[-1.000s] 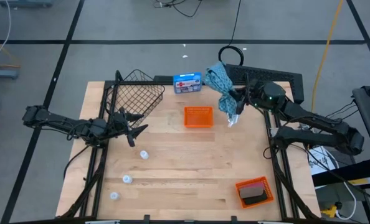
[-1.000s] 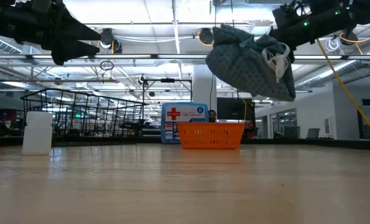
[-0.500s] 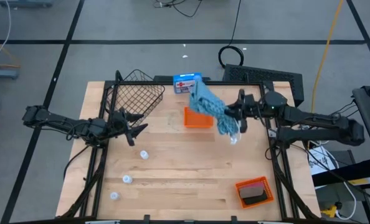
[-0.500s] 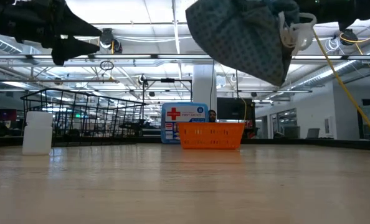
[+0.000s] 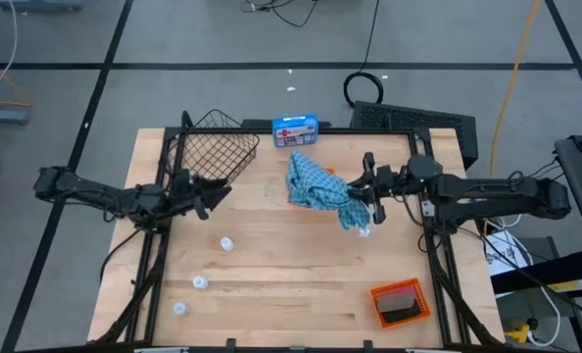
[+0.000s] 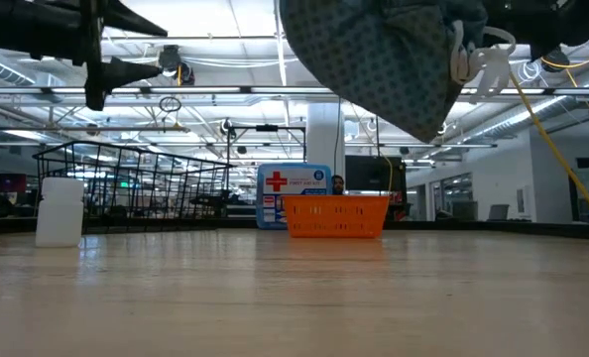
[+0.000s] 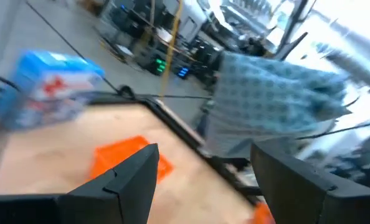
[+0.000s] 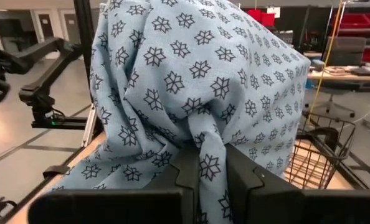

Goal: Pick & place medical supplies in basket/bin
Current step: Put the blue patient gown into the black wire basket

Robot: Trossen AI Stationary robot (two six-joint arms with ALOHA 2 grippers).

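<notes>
Wooden worktop [image 5: 301, 275], bright open office behind; my right end effector [image 5: 367, 185], pinching the teal cloth [image 5: 315, 186], had swung it toward mid-worktop, left end effector [image 5: 210, 188] spread.

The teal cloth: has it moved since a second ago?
Yes. In the high view the cloth, held by the right gripper, has travelled down the picture from beside the blue box, toward mid-worktop.
</notes>
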